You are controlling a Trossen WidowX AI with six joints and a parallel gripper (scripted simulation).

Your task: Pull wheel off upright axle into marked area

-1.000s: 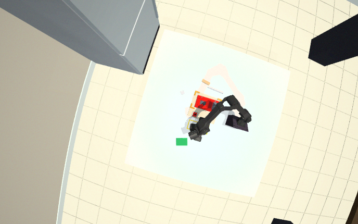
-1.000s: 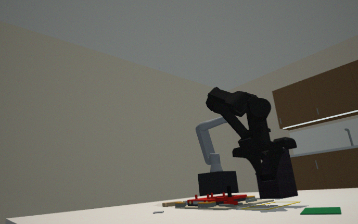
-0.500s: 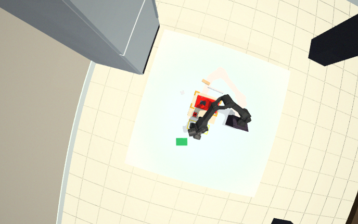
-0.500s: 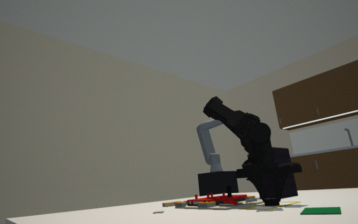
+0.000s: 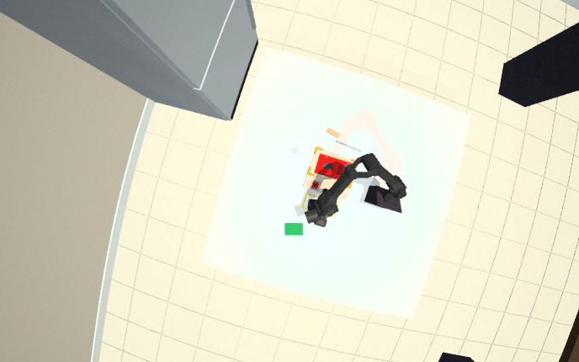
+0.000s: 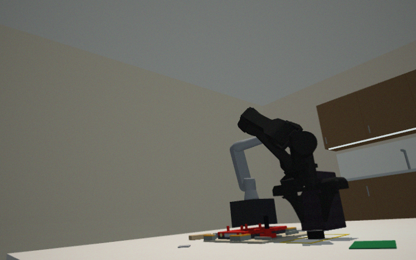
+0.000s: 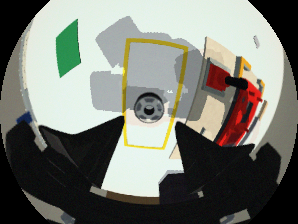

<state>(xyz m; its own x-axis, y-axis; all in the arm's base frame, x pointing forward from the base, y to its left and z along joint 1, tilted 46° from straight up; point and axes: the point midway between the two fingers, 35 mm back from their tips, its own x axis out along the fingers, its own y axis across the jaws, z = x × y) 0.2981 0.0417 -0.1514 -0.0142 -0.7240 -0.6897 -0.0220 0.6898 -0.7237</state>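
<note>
The dark round wheel lies flat, hub up, inside the yellow outline of the marked area. It is at or just above the table top; I cannot tell whether it touches. My gripper is open, its fingers apart and clear of the wheel's sides in the wrist view. In the exterior view the fingertips are just above the wheel. The black upright axle stands bare on its red base. The arm hides the wheel in the top view.
A beige board with red parts lies beside the marked area. A green rectangle lies on its other side. A small wooden block and a thin grey rod lie beyond the board.
</note>
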